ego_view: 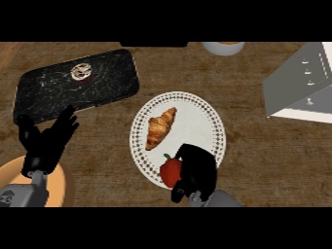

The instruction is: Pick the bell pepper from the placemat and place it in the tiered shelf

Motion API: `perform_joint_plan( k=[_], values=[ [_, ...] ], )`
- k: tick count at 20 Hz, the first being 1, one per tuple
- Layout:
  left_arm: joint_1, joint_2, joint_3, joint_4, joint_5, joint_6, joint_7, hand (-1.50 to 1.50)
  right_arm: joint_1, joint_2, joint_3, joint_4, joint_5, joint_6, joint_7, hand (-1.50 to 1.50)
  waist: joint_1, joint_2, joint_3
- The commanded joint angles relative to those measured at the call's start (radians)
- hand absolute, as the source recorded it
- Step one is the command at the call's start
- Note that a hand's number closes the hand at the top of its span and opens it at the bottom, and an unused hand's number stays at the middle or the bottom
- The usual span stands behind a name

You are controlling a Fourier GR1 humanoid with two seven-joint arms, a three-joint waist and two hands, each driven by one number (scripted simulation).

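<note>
Head view of the counter at the grasping step. The red bell pepper (170, 170) lies on the lower part of the white, dot-edged round placemat (213, 127), just below a croissant (160, 127) that shares the same mat; the right hand (195, 171) sits against the pepper's right side, its black fingers curled over and round it, hiding part of the fruit; whether the pepper is clear of the mat cannot be told from this angle. The left hand (46, 141) rests at the view's left with fingers spread and raised, holding nothing, beside the lower edge of a dark tray (103, 87) that carries a small cupcake (81, 72); an orange-tan plate (3, 182) shows beneath its forearm. The tiered shelf (306, 82), a grey-and-white unit, stands at the upper right, well apart from the mat.

Judged stage: the pick is under way and the placing not yet begun. The next move calls for a lift straight up from the mat without brushing the croissant; then a carry up and to the right across the bare counter; then an entry into a shelf tier at a height that passes its edge.
</note>
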Motion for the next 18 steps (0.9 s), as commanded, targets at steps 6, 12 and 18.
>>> perform_joint_plan(
  k=[6, 12, 18],
  values=[
    [0.037, -0.012, 0.03, 0.058, -0.016, -0.01, -0.013, 0.0, 0.079, -0.145, -0.009, -0.067, -0.083, -0.084, -0.221, 1.5, -0.015, 0.014, -0.003],
    [0.105, -0.004, 0.024, -0.01, -0.01, -0.006, 0.001, 0.0, 0.227, -0.547, -0.102, -0.313, -0.294, -0.054, -0.68, 1.5, -0.034, 0.01, -0.001],
    [0.121, -0.002, 0.048, -0.022, -0.002, 0.003, 0.012, 0.0, 0.368, -0.699, -0.3, -0.632, -0.417, -0.124, -0.806, 1.5, -0.054, 0.002, -0.003]
  ],
)
